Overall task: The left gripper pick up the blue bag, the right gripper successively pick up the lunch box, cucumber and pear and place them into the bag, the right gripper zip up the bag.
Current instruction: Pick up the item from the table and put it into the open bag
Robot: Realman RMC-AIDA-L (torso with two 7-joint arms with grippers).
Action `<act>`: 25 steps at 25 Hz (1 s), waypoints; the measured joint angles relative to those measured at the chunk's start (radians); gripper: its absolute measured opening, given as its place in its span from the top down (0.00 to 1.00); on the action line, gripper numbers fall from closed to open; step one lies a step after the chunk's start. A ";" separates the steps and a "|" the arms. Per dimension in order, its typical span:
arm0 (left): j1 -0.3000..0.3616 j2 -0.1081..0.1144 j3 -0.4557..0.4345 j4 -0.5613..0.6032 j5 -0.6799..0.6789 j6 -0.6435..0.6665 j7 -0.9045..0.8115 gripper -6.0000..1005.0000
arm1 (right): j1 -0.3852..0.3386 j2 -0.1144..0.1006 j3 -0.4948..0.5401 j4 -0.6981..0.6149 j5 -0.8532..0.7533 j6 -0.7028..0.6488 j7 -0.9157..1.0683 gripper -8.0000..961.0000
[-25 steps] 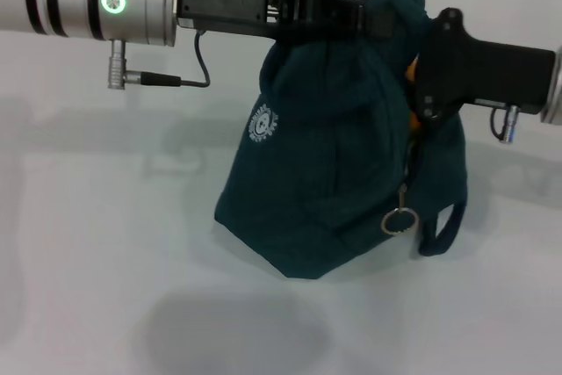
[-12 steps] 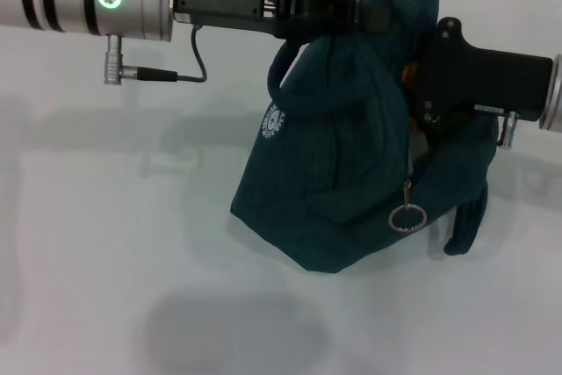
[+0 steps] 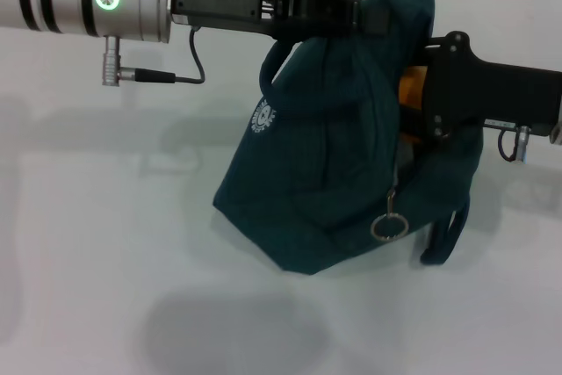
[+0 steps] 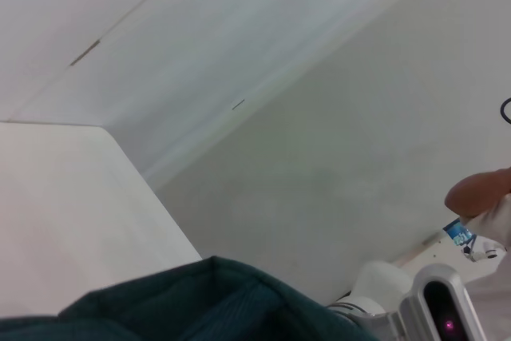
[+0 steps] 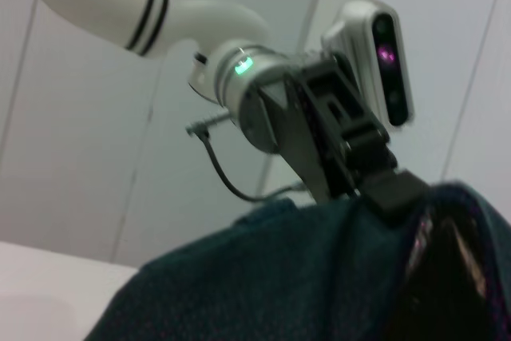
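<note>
Hanging from the left gripper (image 3: 373, 17), clamped on its top fabric, the blue bag (image 3: 334, 155) has its base on the white table (image 3: 105, 261). Right gripper (image 3: 420, 103) reaches into the opening; its fingers are hidden, grip unreadable. An orange sliver there, likely the pear (image 3: 409, 87). Lunch box and cucumber unseen.

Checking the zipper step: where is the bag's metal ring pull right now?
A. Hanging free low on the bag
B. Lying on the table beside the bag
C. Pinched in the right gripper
A: the ring pull dangles low on the blue bag, below the right gripper.
</note>
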 joint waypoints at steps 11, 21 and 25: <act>-0.001 -0.001 0.003 -0.004 0.000 0.004 -0.001 0.94 | -0.052 -0.004 0.003 -0.073 -0.002 -0.049 0.094 0.44; 0.002 0.002 -0.001 -0.005 0.000 0.004 0.006 0.94 | -0.101 -0.029 0.010 -0.103 -0.025 -0.114 0.181 0.43; 0.006 0.003 -0.002 -0.007 0.000 0.001 0.015 0.94 | -0.146 -0.041 0.062 -0.107 -0.023 -0.187 0.196 0.44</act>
